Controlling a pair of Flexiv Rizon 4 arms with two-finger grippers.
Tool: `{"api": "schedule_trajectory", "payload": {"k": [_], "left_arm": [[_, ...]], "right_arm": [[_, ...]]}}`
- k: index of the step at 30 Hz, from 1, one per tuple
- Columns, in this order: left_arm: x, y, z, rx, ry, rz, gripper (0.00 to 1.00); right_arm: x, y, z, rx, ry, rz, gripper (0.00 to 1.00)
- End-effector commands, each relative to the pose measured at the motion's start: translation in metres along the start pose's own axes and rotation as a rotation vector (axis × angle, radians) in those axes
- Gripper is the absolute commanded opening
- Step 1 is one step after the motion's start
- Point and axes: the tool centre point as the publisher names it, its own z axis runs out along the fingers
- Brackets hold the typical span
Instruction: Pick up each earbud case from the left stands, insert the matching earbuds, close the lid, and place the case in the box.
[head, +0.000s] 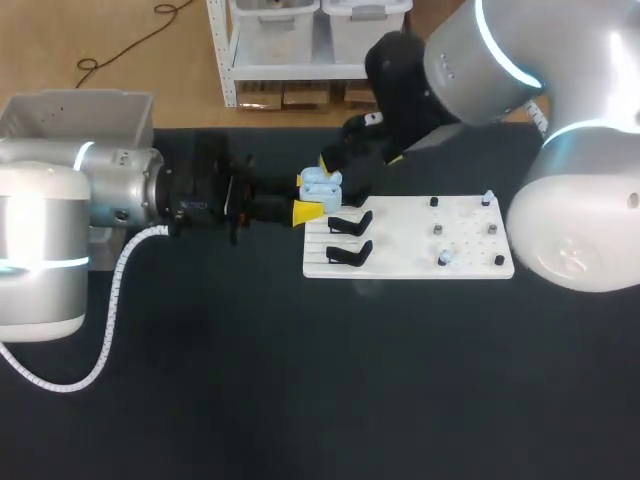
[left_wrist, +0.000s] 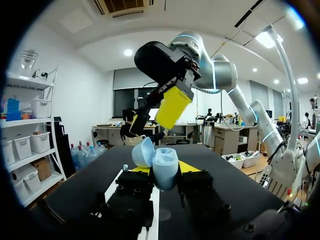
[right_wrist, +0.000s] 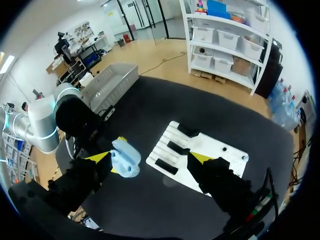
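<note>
Left gripper (left_wrist: 163, 172) clenched on the one earbud case (head: 321, 184), lid tipped open; right gripper (right_wrist: 150, 158) spread wide, holding nothing.

Count: 1 light-blue case, 1 white board (head: 410, 262), 3 black stands (right_wrist: 177, 147), 6 small pegs (head: 438, 230) on the board's other half, 1 grey box (head: 75, 115) well apart at the table's far left. The case is held in the air by the board's stand-side edge, a yellow tip on each side of it. The left wrist view shows the open lid and one yellow finger (left_wrist: 172, 107) of the right gripper above the case, not touching. The right wrist view shows all 3 stands bare and the case beside one of its own fingertips. The head view shows only 2 stands in full, since the grippers partly cover the third, and it alone shows the pegs well enough to count. I can't tell which pegs carry earbuds.
</note>
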Motion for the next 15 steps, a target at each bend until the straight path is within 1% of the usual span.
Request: {"api": "schedule_trajectory", "payload": {"k": [1,3,8,12,15], "left_arm": [[0.000,-0.001,0.000,-0.004,-0.001,0.002,0.00],[0.000,-0.001,0.000,-0.004,-0.001,0.002,0.00],[0.000,-0.001,0.000,-0.004,-0.001,0.002,0.00],[0.000,-0.001,0.000,-0.004,-0.001,0.002,0.00],[0.000,-0.001,0.000,-0.004,-0.001,0.002,0.00]], "right_arm": [[0.007,-0.011,-0.020,0.052,-0.052,-0.018,1.00],[0.006,-0.020,-0.029,0.087,-0.058,-0.039,1.00],[0.011,-0.050,-0.043,0.236,-0.019,-0.089,1.00],[0.017,-0.080,-0.048,0.324,0.052,-0.118,1.00],[0.021,-0.103,-0.049,0.365,0.115,-0.115,1.00]]}}
